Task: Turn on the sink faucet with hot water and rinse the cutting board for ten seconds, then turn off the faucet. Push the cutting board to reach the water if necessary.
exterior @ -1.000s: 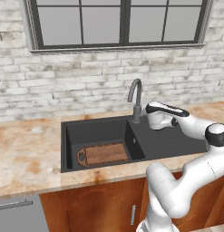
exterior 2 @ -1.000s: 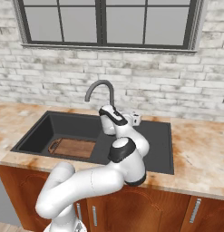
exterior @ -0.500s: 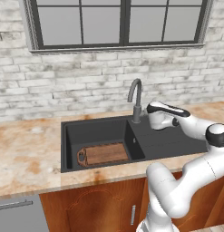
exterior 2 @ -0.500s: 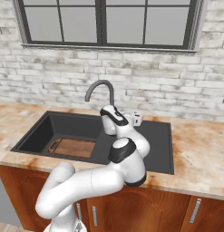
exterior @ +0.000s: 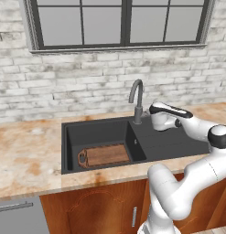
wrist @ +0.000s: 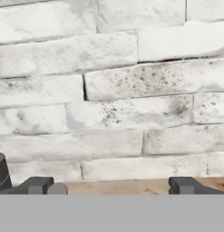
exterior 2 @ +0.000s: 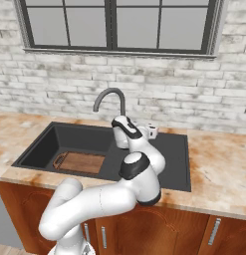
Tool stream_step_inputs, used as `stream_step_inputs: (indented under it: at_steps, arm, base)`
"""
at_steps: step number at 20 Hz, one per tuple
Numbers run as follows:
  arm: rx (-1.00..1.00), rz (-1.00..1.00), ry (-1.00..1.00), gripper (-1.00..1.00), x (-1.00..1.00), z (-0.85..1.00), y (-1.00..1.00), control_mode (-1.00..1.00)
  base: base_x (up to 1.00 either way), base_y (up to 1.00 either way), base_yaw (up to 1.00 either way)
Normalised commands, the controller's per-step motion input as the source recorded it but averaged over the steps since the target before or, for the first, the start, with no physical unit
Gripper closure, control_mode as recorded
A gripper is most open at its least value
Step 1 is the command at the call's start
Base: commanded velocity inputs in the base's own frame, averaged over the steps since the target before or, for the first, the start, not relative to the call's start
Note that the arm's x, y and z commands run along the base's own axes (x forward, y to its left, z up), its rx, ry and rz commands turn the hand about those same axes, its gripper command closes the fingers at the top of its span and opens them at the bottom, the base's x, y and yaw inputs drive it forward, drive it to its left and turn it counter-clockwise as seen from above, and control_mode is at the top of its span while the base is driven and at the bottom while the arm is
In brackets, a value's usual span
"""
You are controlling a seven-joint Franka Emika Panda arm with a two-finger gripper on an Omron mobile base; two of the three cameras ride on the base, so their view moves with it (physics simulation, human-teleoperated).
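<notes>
- The sink (exterior: pixel 178 145) is a dark rectangular unit set into the speckled orange-brown bench (exterior: pixel 27 155), with one deep basin on the left and a flat drainboard on the right.
- The cutting board (exterior: pixel 105 155) lies flat on the basin floor, toward the front wall; its looped handle points left, and its right end stops short of the basin's right wall.
- In the right base view the cutting board (exterior 2: pixel 81 162) sits in the near part of the basin, well left of the arm.
- The faucet (exterior: pixel 137 98) rises from the back rim of the sink, at the line between basin and drainboard; its arched spout curves left over the basin.
- The gripper (wrist: pixel 111 186) is held level and faces the white brick wall (wrist: pixel 113 90); its two dark fingertips stand wide apart with nothing between them, so it is open.
- In the hand view a dark cylindrical part shows at the far left edge, just beside the left fingertip; I cannot tell if they touch.
- In the left base view the hand sits just right of the faucet's base, above the drainboard.
</notes>
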Motion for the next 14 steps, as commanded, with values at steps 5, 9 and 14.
stream_step_inputs:
  at_steps: [5,9,14]
  arm:
    - [0.00,0.00,0.00,-1.00,0.00,0.00,-0.35,-1.00]
    - [0.00,0.00,0.00,-1.00,0.00,0.00,-0.32,-1.00]
    - [0.00,0.00,0.00,-1.00,0.00,0.00,-0.27,-1.00]
  base:
    - [0.00,0.00,0.00]
    - [0.00,0.00,0.00]
    - [0.00,0.00,0.00]
